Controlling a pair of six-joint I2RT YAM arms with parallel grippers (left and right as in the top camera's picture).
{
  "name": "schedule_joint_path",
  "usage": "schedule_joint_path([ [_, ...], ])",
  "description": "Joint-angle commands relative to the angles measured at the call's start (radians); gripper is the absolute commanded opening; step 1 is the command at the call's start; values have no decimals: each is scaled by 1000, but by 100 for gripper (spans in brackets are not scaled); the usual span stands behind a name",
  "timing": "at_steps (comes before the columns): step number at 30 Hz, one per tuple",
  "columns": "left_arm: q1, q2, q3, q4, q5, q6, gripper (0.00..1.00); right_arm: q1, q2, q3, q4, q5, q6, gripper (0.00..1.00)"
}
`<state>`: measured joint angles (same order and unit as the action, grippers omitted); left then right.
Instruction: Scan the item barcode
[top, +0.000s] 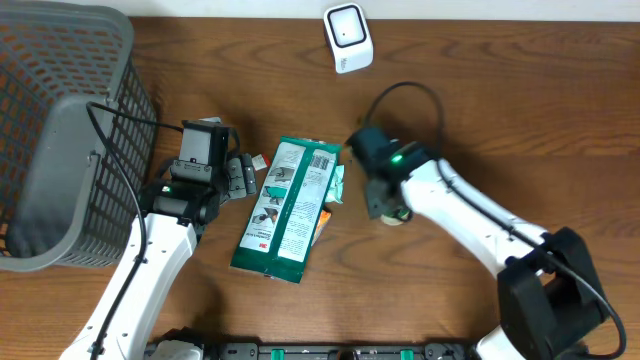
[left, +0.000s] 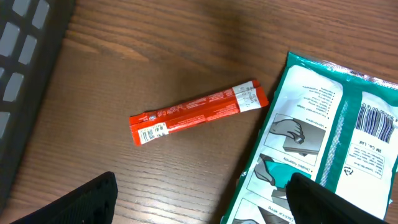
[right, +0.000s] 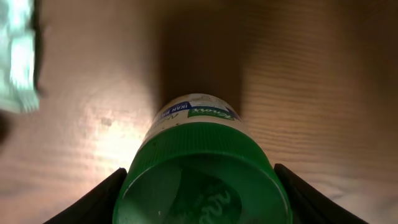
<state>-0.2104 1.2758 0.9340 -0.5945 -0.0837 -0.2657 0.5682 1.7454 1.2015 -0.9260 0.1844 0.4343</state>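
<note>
Here the right pincer (right: 199, 182) is closed partway around the green-lidded jar (right: 198, 155), with one of its fingers (right: 109, 198) pressed to each side of the green lid. The wrist view looks down onto the lid, and a strip of white-and-blue label shows beyond it. Whether the jar rests on the table (top: 500, 100) or hangs just above it cannot be told. From overhead the jar is mostly hidden under the pincer. It sits near the middle of the table, just beside the right edge of the green-and-white packet (top: 285, 205).

The packet lies flat with its long side running from the near edge toward the far edge. Its printed barcode (left: 376, 121) is at the far end, facing up. A sliver of something orange (top: 322, 224) shows from under its right side.

The left pincer (left: 202, 185) stands wide and holds nothing, over the wood just left of the packet. Beyond its tips a red stick sachet (left: 199, 112) lies flat. The sachet is apart from the packet and has a small barcode at its left end.

A grey mesh basket (top: 60, 130) fills the far left corner of the table. A white scanner (top: 347, 38) stands at the far edge near its middle, well apart from the jar.
</note>
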Motion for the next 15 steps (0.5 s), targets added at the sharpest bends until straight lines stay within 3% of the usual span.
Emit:
schedule_joint_path([
  [1,5,4,19,0,-3,-6,88,-60,7,-4,14,-149,187,31],
  [3,5,4,19,0,-3,-6,88,-85,7,-4,23,-201,245,36],
  [4,5,4,19,0,-3,-6,88,-92,7,-4,24,-211,262,47],
  [6,5,4,19,0,-3,-6,88,-106,7,-4,26,-211,267,85],
  [7,5,4,19,0,-3,-5,88,-114,7,-4,26,-209,254,99],
  [15,5,4,19,0,-3,-6,88,-150,6,40,47,-219,-105,99],
])
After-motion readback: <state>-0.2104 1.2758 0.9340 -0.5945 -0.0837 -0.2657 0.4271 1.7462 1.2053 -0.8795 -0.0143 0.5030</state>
